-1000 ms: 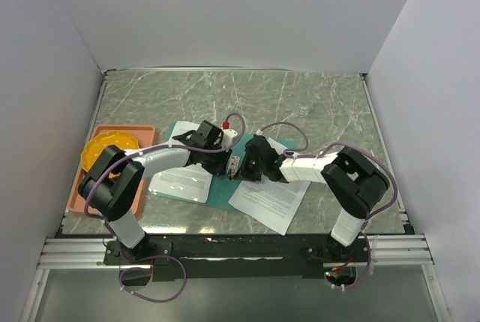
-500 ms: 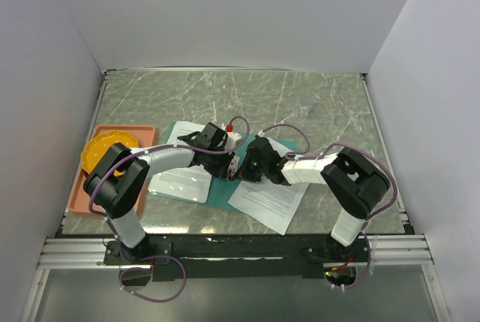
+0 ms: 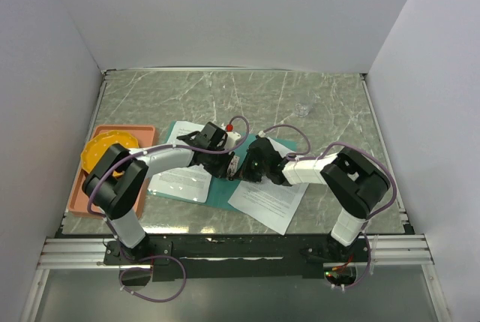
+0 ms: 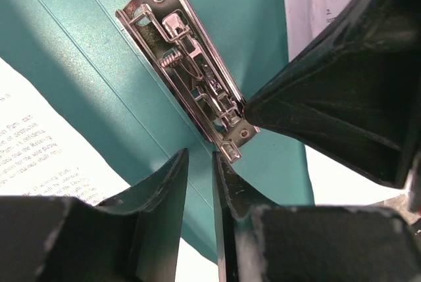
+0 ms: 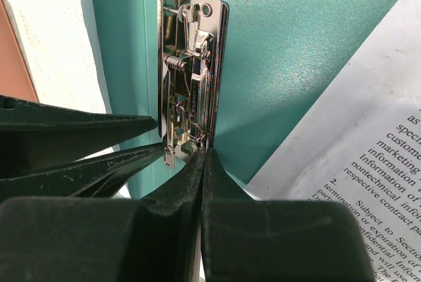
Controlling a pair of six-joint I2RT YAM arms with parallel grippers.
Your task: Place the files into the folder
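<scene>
The teal folder (image 3: 219, 191) lies open and flat on the table, with its metal clip (image 3: 235, 164) at the spine. One printed sheet (image 3: 180, 183) lies on its left half. Another sheet (image 3: 270, 198) overlaps its right edge, and a third (image 3: 187, 130) shows behind it. My left gripper (image 4: 200, 160) has a narrow gap between its jaws and holds nothing, with its tips at the near end of the clip (image 4: 191, 65). My right gripper (image 5: 204, 154) is shut, and its tips touch the clip's (image 5: 187, 78) near right corner. The two grippers meet there from opposite sides.
A salmon-orange tray (image 3: 82, 194) holding a yellow dish (image 3: 105, 149) stands at the table's left edge. A small clear object (image 3: 302, 109) lies at the back right. White walls close in the left, back and right sides.
My left gripper has shifted a little to the right, closer to the clip. My right gripper, the folder and the sheets have stayed in place.
</scene>
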